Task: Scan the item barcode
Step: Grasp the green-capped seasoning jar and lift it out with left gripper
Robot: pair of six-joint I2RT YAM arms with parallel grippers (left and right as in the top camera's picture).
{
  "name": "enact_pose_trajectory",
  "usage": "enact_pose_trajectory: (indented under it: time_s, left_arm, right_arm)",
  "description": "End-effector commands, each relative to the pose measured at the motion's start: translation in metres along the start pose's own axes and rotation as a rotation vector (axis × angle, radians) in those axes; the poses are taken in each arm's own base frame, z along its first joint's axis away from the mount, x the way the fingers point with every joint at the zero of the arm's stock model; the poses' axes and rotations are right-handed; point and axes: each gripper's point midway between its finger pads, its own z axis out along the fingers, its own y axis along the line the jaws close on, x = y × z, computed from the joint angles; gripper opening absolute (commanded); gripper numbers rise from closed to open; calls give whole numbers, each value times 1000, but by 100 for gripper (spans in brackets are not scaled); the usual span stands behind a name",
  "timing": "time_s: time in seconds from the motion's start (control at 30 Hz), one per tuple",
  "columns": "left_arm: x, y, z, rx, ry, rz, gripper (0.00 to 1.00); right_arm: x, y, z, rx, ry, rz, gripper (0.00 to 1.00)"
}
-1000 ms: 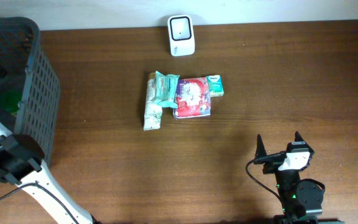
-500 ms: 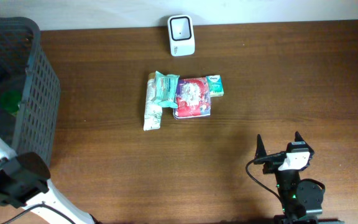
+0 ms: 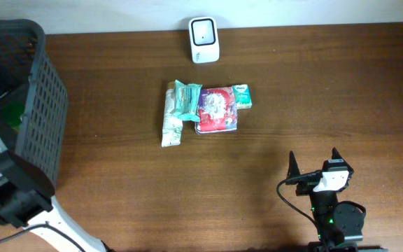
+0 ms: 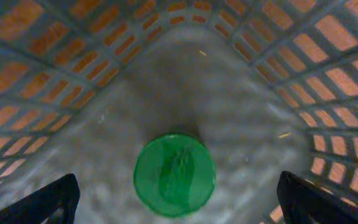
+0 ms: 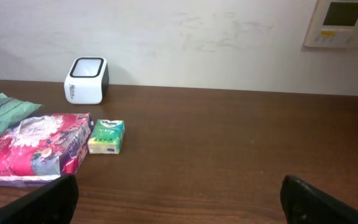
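Note:
My left gripper [image 4: 179,208] hangs open inside the grey basket [image 3: 37,105], with nothing between its dark fingertips [image 4: 48,202]. Below it, a round green item [image 4: 174,175] lies on the basket floor, untouched; in the overhead view the green item [image 3: 9,112] shows through the open top. The white barcode scanner [image 3: 204,39] stands at the table's far edge. My right gripper [image 3: 315,166] rests open and empty at the front right, facing the back wall.
A pile lies mid-table: a red pack [image 3: 217,109], a teal packet [image 3: 186,99], a small green tissue pack [image 3: 242,96] and a pale long packet [image 3: 171,126]. The basket's mesh walls [image 4: 36,68] close in around the left gripper. A wall runs behind the table.
The left arm has shifted a little at the basket, its dark wrist block ending slightly lower. The right arm and the pile have not moved.

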Motion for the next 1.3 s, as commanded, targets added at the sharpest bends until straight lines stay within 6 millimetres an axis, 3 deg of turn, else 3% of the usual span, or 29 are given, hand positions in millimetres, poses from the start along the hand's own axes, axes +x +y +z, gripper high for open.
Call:
enact_pose_trajectory:
  time_s: [0.0,0.3,0.53,0.83,1.13,1.27]
  left_arm:
    - [10,2,35,-14,51,13,99]
    - [23,0,72,-25,107,20,99]
    - [19,-1,74,-21,88,20,99]
    - [56,4,90,-42,198,34,99]
    - [43,1,93,-32,144,27,99]
    - [46,2,92,-34,158,29,79]
  right_arm:
    - [4,1,0,-4,6,7,99]
    - [4,1,0,-4,6,7,99]
    - [4,1,0,-4,6,7,99]
    - [4,1,0,-4,6,7,99]
    - [4,1,0,-4,6,7,99]
    - [4,1,0,-4,6,7,99]
